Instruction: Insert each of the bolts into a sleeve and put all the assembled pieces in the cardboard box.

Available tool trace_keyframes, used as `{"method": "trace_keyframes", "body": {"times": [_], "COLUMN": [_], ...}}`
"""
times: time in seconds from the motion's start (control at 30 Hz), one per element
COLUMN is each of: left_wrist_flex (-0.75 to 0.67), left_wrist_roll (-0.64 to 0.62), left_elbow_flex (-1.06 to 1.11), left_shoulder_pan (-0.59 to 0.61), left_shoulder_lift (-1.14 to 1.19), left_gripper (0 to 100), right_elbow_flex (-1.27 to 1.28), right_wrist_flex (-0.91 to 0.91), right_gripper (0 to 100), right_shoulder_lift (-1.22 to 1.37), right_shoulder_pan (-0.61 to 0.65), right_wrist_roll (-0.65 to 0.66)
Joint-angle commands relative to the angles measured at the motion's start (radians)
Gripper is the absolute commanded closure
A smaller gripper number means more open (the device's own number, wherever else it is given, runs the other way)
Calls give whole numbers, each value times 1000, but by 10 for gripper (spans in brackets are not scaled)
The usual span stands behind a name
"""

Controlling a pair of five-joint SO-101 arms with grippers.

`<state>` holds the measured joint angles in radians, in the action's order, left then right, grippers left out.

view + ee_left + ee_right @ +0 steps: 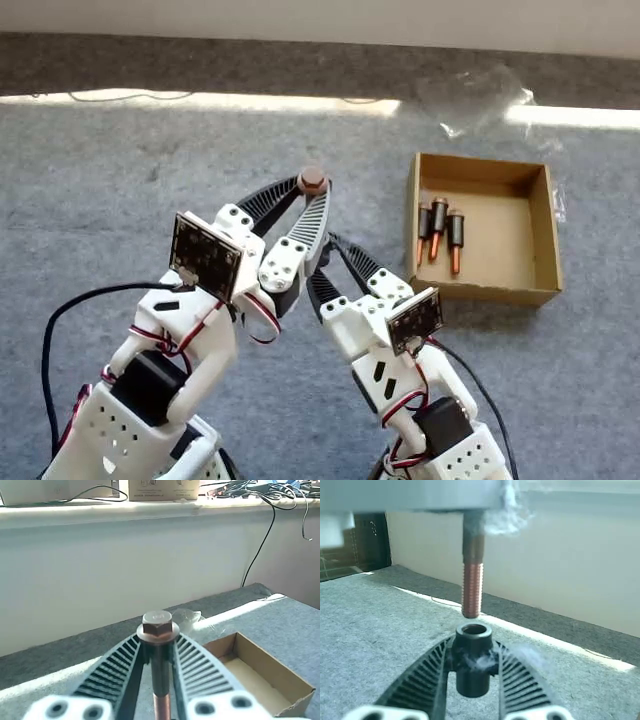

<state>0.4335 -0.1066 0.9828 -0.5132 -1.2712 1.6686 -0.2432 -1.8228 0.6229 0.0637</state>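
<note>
Your left end effector (pixel 312 190) is closed on a bolt (pixel 313 180) and holds it upright, just below its head. The bolt is copper-brown. It has a hexagonal head with a round flange under it, then a smooth shank, and a thread on the lower part. In the high view it is to the left of the cardboard box (pixel 490 292), near the box's far left corner and above the grey tabletop (pixel 100 200).

Your right end effector (pixel 473 647) grips a sleeve (pixel 470 680) between both fingers. The sleeve is a short black cylinder that stands upright with its round hole facing up. It is also to the left of the box, directly under the bolt. In the right wrist view the threaded end of the bolt hangs just above the hole and seems lined up with it. The bolt is not yet inside the sleeve.

Inside the box three assembled pieces (pixel 438 232) lie side by side, close to its left wall. Each one shows a black sleeve and a copper thread that points to the box's near wall. A clear plastic bag (pixel 480 100) lies just behind the box.
</note>
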Motion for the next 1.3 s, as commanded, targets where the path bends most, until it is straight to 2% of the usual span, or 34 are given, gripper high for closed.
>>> {"method": "trace_keyframes", "body": {"times": [0.0, 0.3, 0.4, 1.27], "left_wrist_flex": [-29, -23, -23, -28], "left_wrist_roll": [-41, -46, -91, -91], "left_elbow_flex": [-13, -10, -12, 77], "left_shoulder_pan": [-18, -21, -21, -21], "left_shoulder_lift": [-33, -33, -33, -35], "left_gripper": [994, 994, 994, 994], "right_elbow_flex": [147, 147, 147, 147], "right_wrist_flex": [-2, -2, -2, -2], "right_gripper": [993, 993, 993, 993], "right_shoulder_lift": [-4, -4, -4, -4], "right_shoulder_pan": [5, 5, 5, 5], "right_wrist_roll": [-9, -9, -9, -8]}}
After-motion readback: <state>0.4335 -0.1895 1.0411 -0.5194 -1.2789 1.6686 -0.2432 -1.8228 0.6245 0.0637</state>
